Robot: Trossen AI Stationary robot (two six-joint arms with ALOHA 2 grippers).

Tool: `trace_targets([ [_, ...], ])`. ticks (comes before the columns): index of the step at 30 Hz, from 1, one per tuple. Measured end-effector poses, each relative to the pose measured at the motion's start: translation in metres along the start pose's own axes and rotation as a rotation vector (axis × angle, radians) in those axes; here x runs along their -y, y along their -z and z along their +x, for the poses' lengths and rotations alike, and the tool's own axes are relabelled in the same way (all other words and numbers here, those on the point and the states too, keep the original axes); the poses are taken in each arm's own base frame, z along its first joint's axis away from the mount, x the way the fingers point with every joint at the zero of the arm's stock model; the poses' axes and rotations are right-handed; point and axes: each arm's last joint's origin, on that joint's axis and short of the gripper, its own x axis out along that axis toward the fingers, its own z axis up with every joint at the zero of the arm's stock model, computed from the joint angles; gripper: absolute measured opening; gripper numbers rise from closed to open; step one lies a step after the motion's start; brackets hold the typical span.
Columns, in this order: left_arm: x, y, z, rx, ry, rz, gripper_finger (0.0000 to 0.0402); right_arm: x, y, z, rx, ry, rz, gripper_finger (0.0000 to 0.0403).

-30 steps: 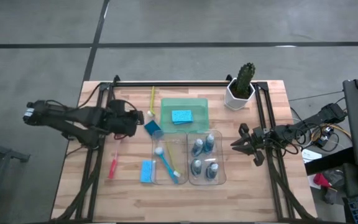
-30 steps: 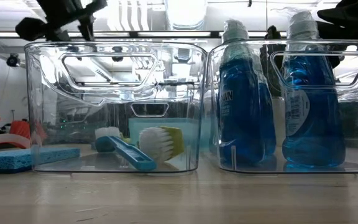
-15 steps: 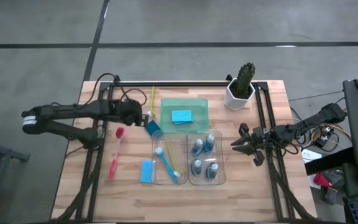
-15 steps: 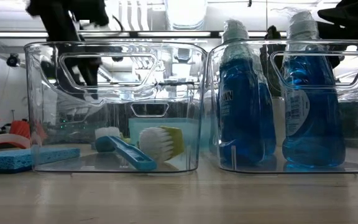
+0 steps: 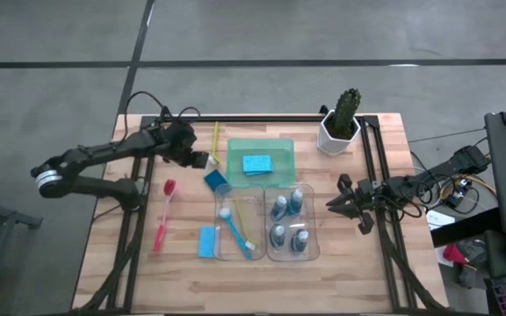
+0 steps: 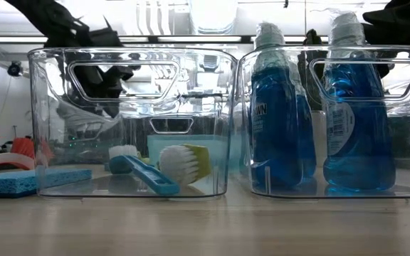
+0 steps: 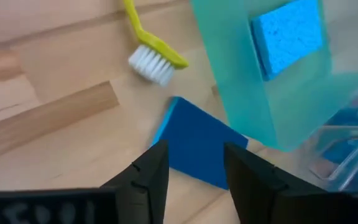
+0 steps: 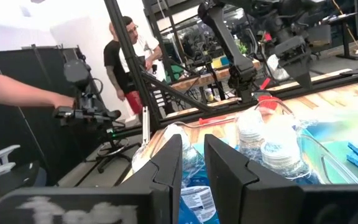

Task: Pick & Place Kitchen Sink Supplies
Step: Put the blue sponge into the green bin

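Dark sponge point(image 5: 216, 180) on the bench, in the corner between tray point(image 5: 284, 145) and brush bin point(image 5: 219, 230), one edge seemingly propped against them. Not yet binned. Yellow brush point(image 5: 215, 140) just beyond it, bristles away from the tray, also loose. Further out: red brush point(image 5: 162, 215) and pale sponge point(image 5: 207, 240) on the bench left of the brush bin. Two stacked sponges already in the tray, two brushes in the brush bin, bottles point(image 5: 279, 208) in the bin beside it.

Just changed: left arm turned and came down toward the bench, uncovering the red brush's head. Left gripper point(image 5: 205, 161) now poised just left of the dark sponge, close above it. In the left wrist view, fingers point(image 7: 156, 168) parted with nothing between them, the dark sponge's near edge showing in the gap — narrower than a second ago, so likely a closing-in on that sponge, not a hold yet.

Meaning for the task: dark sponge looks to be the next pick, the tray its likely home beside the other sponges. Four supplies left on the bench, so well past halfway by count.

Right gripper point(image 5: 334, 204) parked right of the bottle bin, unmoved — fingers narrowly parted, empty.
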Motion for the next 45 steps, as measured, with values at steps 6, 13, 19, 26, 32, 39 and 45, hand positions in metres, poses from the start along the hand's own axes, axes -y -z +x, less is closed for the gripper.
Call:
trace_targets([
  [6,-0.005,-0.002,0.017,-0.070,-0.034,0.034,0.0179,0.000,0.000,0.000,0.000,0.000,0.000,0.0074],
  [13,-0.010,-0.004,0.043,-0.164,-0.064,0.100,0.0201,0.000,0.000,0.000,0.000,0.000,0.000,0.0084],
  [19,-0.011,-0.007,0.056,-0.171,-0.046,0.126,0.0202,0.000,0.000,0.000,0.000,0.000,0.000,0.0086],
  [26,-0.014,-0.010,0.073,-0.189,-0.052,0.144,0.0202,0.000,0.000,0.000,0.000,0.000,0.000,0.0073],
  [32,-0.018,-0.008,0.084,-0.232,-0.077,0.141,0.0180,0.000,0.000,0.000,0.000,0.000,0.000,0.0065],
  [39,-0.017,-0.008,0.083,-0.233,-0.058,0.155,0.0061,0.000,0.000,0.000,0.000,0.000,0.001,0.0066],
  [45,-0.014,-0.004,0.071,-0.254,-0.019,0.139,0.0006,0.000,0.000,0.000,0.000,0.000,0.000,0.0077],
])
